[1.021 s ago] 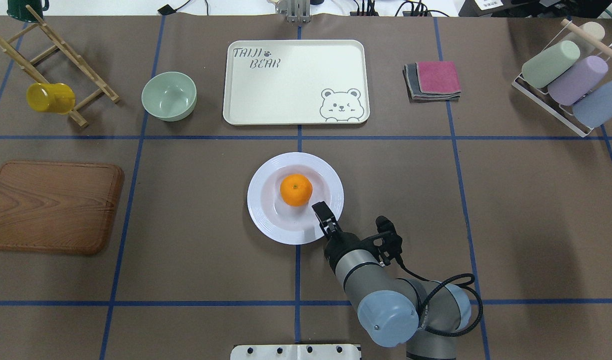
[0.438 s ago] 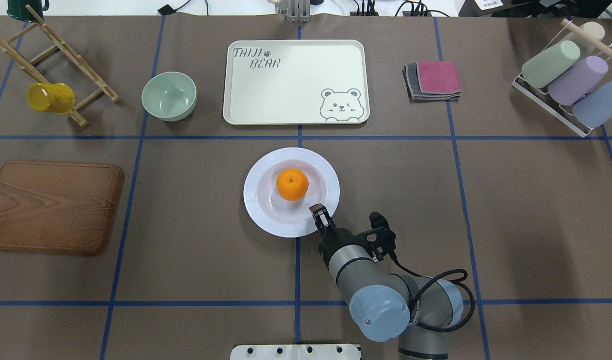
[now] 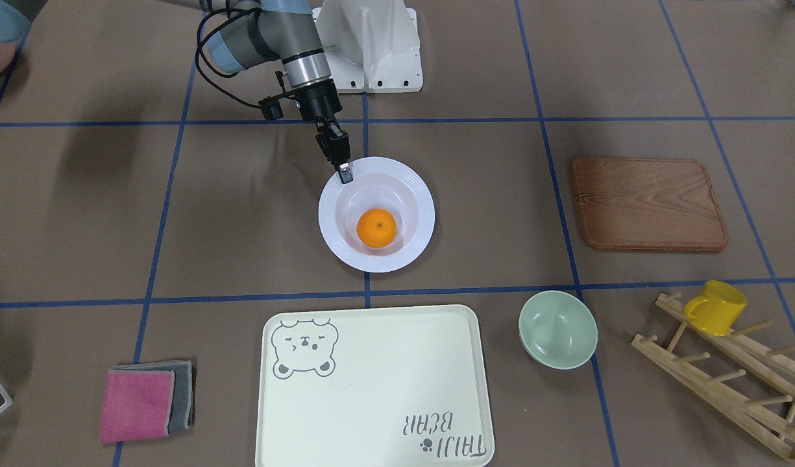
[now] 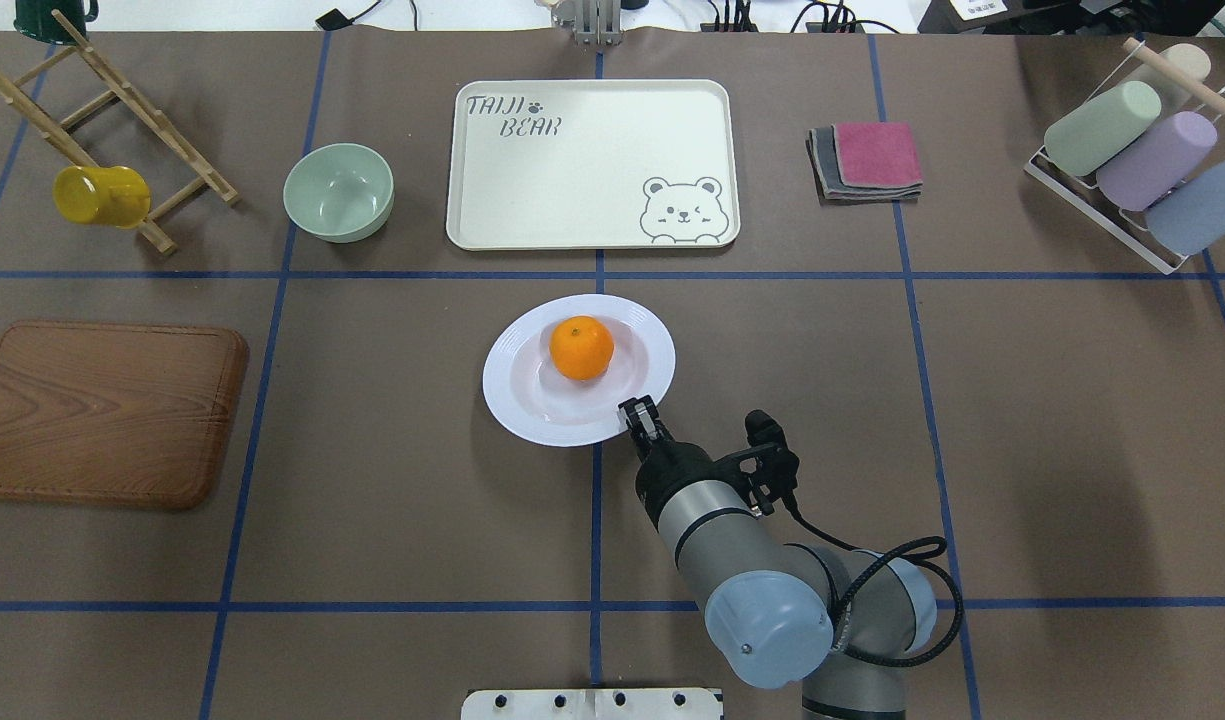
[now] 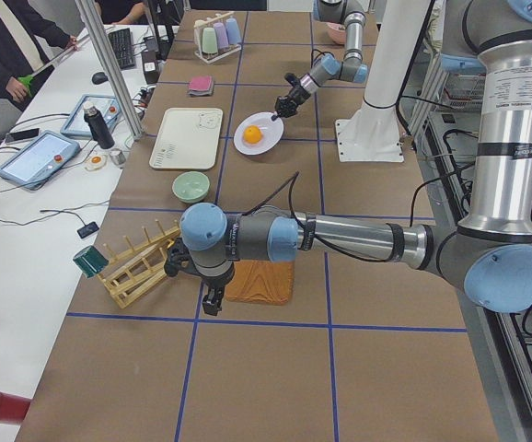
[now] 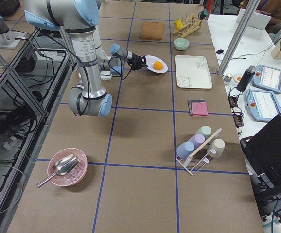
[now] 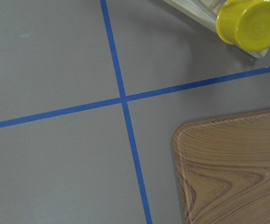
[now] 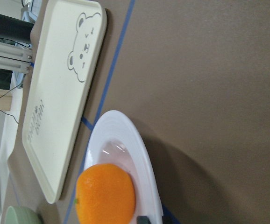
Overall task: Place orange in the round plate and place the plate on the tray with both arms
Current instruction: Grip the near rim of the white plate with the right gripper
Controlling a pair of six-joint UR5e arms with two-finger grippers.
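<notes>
The orange (image 4: 581,348) sits in the white round plate (image 4: 517,400), which is in the middle of the table, short of the cream tray (image 4: 592,160). My right gripper (image 4: 640,415) is shut on the plate's near rim. In the right wrist view the plate (image 8: 144,158) casts a shadow on the mat, its near side raised, with the orange (image 8: 106,193) inside. The tray holds nothing. My left gripper (image 5: 213,302) shows only in the exterior left view, over the wooden board's end; I cannot tell its state.
A pale-green bowl (image 4: 338,192) stands left of the tray and folded cloths (image 4: 872,160) right of it. A wooden board (image 4: 107,412) and a rack with a yellow cup (image 4: 100,195) are at the left. A cup rack (image 4: 1142,160) is far right.
My right gripper has carried the plate with the orange a little farther toward the tray and slightly left.
</notes>
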